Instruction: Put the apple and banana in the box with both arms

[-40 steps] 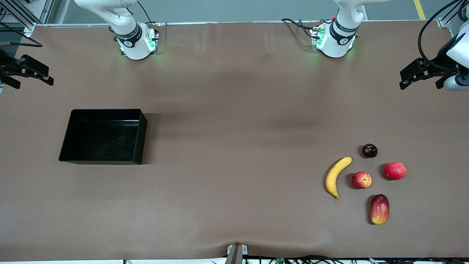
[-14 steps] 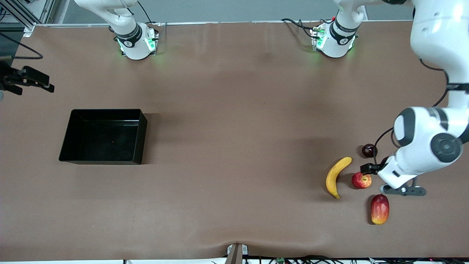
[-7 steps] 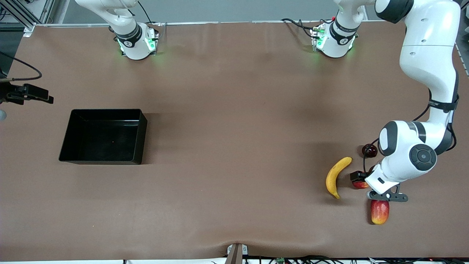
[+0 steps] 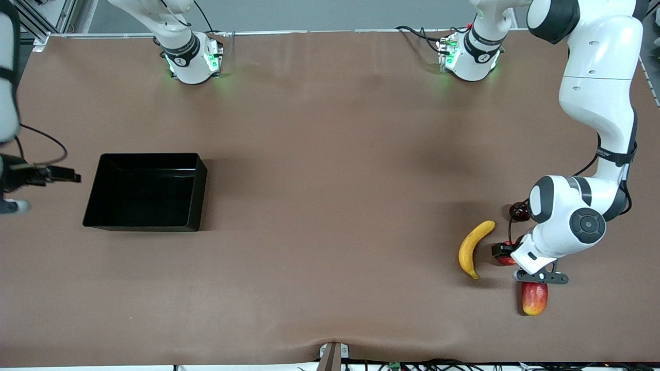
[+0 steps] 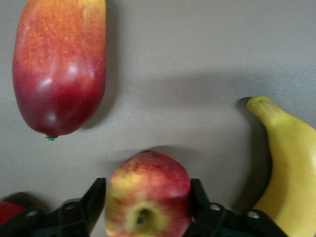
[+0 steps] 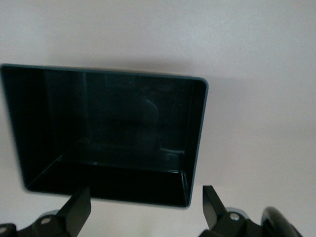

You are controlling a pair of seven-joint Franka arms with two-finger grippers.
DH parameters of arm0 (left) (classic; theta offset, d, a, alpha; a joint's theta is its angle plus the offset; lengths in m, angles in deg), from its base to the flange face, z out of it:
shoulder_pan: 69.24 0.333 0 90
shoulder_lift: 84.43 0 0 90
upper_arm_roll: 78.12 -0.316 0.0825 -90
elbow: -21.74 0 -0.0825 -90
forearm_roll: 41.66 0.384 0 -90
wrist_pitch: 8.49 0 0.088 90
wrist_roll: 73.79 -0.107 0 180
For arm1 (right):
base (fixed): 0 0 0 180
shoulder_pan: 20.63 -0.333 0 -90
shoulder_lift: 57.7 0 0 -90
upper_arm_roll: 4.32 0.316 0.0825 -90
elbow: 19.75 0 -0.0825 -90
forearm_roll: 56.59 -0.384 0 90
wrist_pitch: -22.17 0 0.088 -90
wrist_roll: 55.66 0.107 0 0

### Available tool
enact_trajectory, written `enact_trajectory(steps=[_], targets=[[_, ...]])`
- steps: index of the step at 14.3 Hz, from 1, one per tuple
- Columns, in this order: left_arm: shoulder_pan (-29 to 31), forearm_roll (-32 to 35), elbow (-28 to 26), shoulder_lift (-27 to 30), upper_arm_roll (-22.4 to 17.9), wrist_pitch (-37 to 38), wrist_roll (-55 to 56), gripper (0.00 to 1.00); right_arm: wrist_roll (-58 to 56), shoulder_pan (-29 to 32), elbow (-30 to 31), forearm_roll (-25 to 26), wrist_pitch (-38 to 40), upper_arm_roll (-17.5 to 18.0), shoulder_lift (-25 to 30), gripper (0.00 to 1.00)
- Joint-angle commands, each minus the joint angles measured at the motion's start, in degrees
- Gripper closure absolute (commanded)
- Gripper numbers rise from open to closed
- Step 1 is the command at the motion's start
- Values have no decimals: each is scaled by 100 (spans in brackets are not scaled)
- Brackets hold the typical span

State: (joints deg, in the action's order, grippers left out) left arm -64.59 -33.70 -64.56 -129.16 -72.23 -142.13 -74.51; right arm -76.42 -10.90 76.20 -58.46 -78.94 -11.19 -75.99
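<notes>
Brown mat [image 4: 330, 206]; left gripper [image 5: 148, 210] fingers flank apple [image 5: 148, 195]; right gripper [image 6: 143, 205] fingers wide beside box [image 4: 147, 190].

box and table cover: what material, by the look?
Box: looks like hard black plastic with a glossy finish; its floor and walls throw faint reflections in the right wrist view, and the rim is thin and even. Table cover: looks like a matte brown sheet, maybe vinyl or paper; it gives only soft sheen and lies flat at the edge nearest the front camera. Neither is certain from looks alone.
</notes>
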Motion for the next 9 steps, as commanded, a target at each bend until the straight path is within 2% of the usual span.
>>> enact_trajectory(steps=[1, 2, 5, 7, 9], targets=[[62, 118, -36, 69, 35, 4, -33, 90, -147, 319, 731, 20, -574, 81, 185, 0], [62, 127, -36, 95, 35, 21, -50, 100, -165, 328, 976, 28, -959, 72, 124, 0], [79, 136, -27, 367, 53, 397, -279, 100, -235, 538, 1811, 28, -1962, 80, 88, 0], [27, 136, -45, 744, 79, 819, -192, 100, -541, 627, 2286, 28, -2629, 81, 88, 0], [27, 118, -27, 1113, 114, 1434, -130, 100, -789, 627, 2411, 28, -2826, 81, 71, 3]])
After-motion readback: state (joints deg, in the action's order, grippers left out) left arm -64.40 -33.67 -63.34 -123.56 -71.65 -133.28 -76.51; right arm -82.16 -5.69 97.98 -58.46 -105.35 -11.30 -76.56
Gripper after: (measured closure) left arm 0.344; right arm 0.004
